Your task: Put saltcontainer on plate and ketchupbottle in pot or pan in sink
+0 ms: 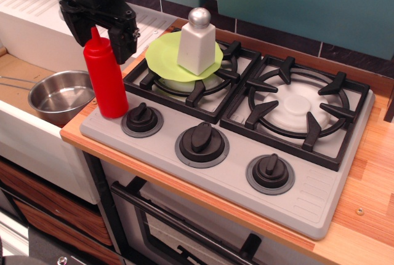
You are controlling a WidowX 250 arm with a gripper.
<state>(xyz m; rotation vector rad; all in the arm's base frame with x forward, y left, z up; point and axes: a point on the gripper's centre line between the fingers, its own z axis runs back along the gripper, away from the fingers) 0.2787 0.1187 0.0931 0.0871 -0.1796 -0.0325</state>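
The tall red plastic ketchup bottle (105, 79) stands upright at the stove's front-left corner, long axis vertical, just right of the shiny steel pot (58, 96). The black gripper (101, 31) hangs directly above, its fingers (124, 39) spread, straddling the bottle's nozzle.

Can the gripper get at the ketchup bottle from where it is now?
Probably yes. The gripper hangs open straddling the ketchup bottle nozzle, nothing between them; the salt container on the plate stands clear aside.
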